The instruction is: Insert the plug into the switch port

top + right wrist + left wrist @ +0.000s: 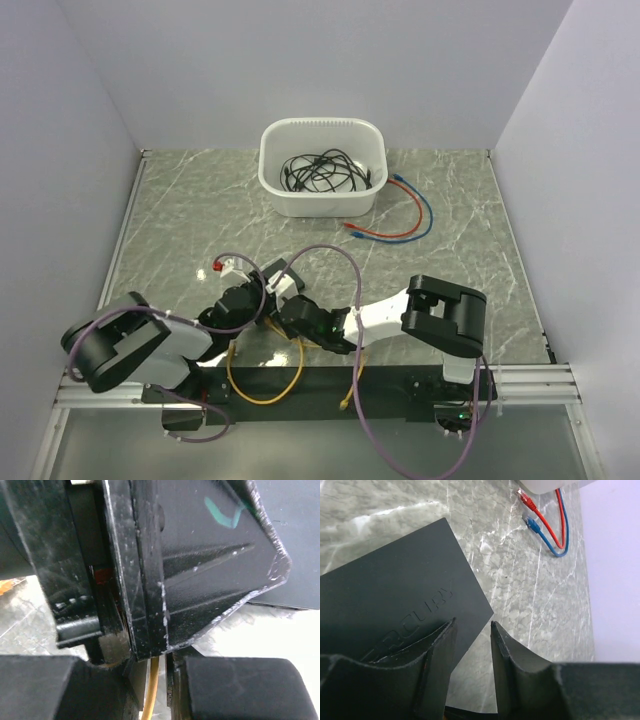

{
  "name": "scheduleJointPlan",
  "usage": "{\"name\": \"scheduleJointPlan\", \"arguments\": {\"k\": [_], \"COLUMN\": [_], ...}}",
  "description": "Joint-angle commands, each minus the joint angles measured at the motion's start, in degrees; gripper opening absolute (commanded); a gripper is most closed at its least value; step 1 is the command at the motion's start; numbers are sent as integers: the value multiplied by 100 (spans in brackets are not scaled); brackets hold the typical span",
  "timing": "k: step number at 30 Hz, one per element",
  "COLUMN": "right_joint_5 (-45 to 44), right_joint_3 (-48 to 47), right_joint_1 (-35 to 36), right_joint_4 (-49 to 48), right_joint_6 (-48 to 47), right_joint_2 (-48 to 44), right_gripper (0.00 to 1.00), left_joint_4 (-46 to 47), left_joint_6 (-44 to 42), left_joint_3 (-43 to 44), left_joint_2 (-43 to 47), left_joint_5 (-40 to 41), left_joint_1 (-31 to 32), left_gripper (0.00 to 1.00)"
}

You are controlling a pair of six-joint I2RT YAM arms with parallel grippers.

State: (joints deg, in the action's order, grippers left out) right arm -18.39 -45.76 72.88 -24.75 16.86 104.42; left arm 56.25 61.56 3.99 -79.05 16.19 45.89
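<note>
the right end effector (153,676) is closed on a yellow cable (265,398) — the strand runs up through the narrow slit between its fingers. the plug at the tip is hidden behind the black bulk that fills the right wrist view, so i cannot tell how it is turned.

the switch (405,595) lies flat on the table (535,595), just beyond and to the left of that end effector, between the tips of the two arms in the top view. the left end effector (473,652) hangs over it with its fingers apart. one corner of the box shows in the gap, one finger overlaps the lid, and i can see nothing pinched between them. the two end effectors are very near each other, perhaps touching.

the switch port shows in no view, so which long edge carries the sockets is unclear. as i judge it, the coming move turns on this — the plug has to travel level with the table, straight into that edge. the right arm, holding the cable, is the one placed to drive it, while the left steadies the box.
</note>
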Motion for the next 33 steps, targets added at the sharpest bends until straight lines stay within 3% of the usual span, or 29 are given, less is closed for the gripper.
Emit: {"name": "scheduleJointPlan", "arguments": {"k": [1,7,8,12,15,20,33], "right_joint_5": [293,99,90,29,-24,-15,125], "right_joint_3": [-417,-408,-416,-303,-179,5,287], "right_joint_1": [-81,-90,-90,-90,-81,-37,305], "right_joint_4": [-627,-470,-434,-372,-294,-135,278], "right_joint_6": [19,89,115,194,256,344,704], "right_joint_2": [333,316,333,202,44,-264,-923], "right_gripper": [0,3,17,51,62,70,79], "left_joint_4": [-1526,-3011,-3223,-4059,-4385,-4412,-4271], "left_joint_6": [304,85,58,-135,-302,-610,-1225], "left_joint_3": [-91,172,216,523,664,805,1490], "left_joint_2": [283,1364,1627,2182,2437,2412,1972], "left_joint_5": [-1390,-864,-697,-249,-238,-634,-1170], "left_joint_1": [597,597,588,553,326,-377,-1530], "left_gripper": [43,47,48,52,54,55,56]}}
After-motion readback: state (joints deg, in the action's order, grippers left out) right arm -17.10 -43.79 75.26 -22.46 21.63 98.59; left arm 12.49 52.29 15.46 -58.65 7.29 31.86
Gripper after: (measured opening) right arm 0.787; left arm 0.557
